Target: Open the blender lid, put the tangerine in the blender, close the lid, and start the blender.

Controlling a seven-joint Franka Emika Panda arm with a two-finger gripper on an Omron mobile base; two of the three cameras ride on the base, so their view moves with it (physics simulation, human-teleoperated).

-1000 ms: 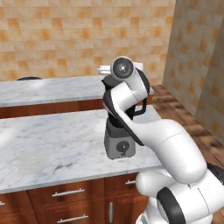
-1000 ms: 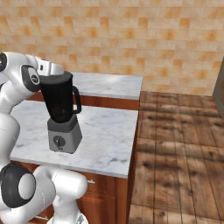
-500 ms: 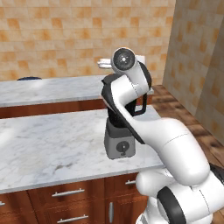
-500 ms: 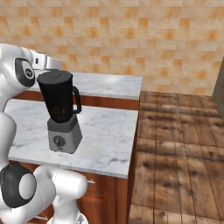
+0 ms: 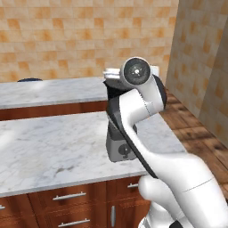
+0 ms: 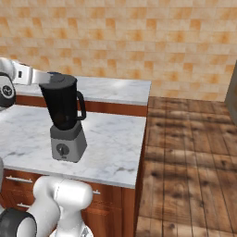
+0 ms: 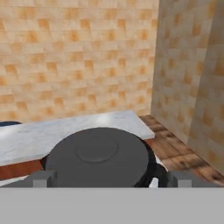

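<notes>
Marble counter (image 6: pixel 115 139) is what you're working over, and the blender (image 6: pixel 65 118) sits on the near slab, grey base and round dial facing you in the right base view, black jar rising from it with the handle on its right side. From the left base view you mostly get your own white arm in the way; just the blender's base and part of the jar's top show, peeking out behind the forearm.

Your blender lid (image 7: pixel 97 160) is on top of the jar, flat dark grey disc with the slightly raised centre, and it looks seated level on the rim. In the hand view it's right in front of you and a bit below.

Your gripper (image 7: pixel 107 178) hovers just above the lid. The two fingertips (image 7: pixel 43 178) show as small grey blocks at either side of the lid's near edge, spread wider than the lid's raised centre, so you're wide open with nothing in your grasp. Can't tell from these shots if the tips are touching the lid or just shy of it.

Behind it all there's a second counter (image 5: pixel 58 91) along the tan tiled wall, with a dark rounded thing (image 5: pixel 29 80) at its far left.
</notes>
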